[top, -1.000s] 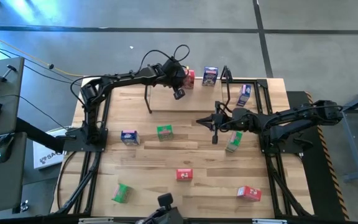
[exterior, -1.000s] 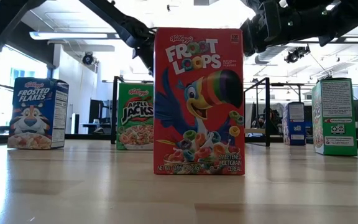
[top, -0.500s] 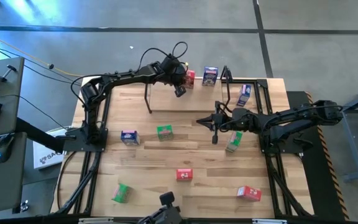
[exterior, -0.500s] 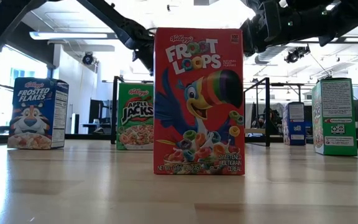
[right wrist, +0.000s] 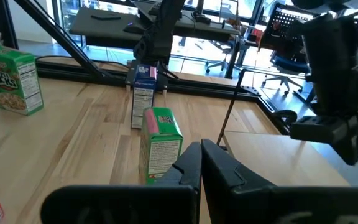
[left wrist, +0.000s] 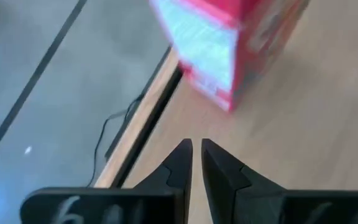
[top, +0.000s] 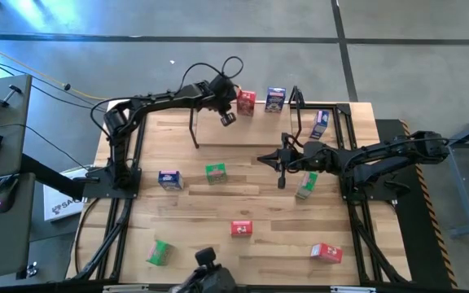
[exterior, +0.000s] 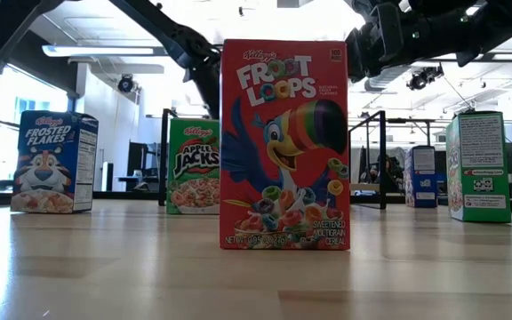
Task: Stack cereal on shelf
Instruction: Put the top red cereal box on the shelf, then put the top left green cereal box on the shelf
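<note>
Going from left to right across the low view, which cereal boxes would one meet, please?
Frosted Flakes box → Apple Jacks box → Froot Loops box → small blue box → green box.

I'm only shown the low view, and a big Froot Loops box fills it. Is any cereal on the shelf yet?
Observer: Yes. From above, a red box and a blue box stand side by side on the shelf.
Operator: Is an arm carrying one?
Observer: No. The left tool is shut and empty, just short of that red box.
Operator: And the other arm?
Observer: The right tool is shut and empty, pointing at a green box on the table.
</note>
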`<state>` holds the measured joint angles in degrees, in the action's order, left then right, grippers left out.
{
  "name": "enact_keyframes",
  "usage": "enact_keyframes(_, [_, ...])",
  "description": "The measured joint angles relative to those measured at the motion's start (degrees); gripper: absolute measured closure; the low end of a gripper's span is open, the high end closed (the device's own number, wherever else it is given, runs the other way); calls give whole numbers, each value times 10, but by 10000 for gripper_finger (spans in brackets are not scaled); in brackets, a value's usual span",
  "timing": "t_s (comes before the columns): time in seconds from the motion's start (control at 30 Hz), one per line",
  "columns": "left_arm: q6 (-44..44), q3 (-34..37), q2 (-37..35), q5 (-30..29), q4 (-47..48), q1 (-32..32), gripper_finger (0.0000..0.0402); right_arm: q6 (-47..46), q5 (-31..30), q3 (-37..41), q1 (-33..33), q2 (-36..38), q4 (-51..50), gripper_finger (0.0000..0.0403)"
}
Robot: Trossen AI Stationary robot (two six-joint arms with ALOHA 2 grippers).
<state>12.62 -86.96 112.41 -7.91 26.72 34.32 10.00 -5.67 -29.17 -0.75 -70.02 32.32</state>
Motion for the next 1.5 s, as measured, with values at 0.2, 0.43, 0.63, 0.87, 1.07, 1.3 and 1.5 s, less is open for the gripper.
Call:
enact_keyframes(0.2, [-2, 0, 18, 62, -42, 2, 376, 1, -1, 0, 0, 0, 0, 403])
enact_keyframes(0.43, [-5, 0, 23, 84, -56, 0, 376, 1, -1, 0, 0, 0, 0, 403])
enact_keyframes(0.63, [-7, 0, 23, 122, -71, 0, 376, 1, -2, 0, 0, 0, 0, 403])
enact_keyframes(0.87, [-10, 0, 23, 129, -69, -12, 376, 1, -2, 0, 0, 0, 0, 403])
enact_keyframes(1.07, [-1, 0, 23, 129, -58, -27, 376, 1, -2, 0, 0, 0, 0, 403])
enact_keyframes(1.3, [0, 0, 19, 136, -44, -30, 376, 1, -2, 0, 0, 0, -4, 403])
enact_keyframes(1.5, [-10, 0, -8, 146, -47, -34, 378, 4, -2, 0, 0, 0, -20, 403])
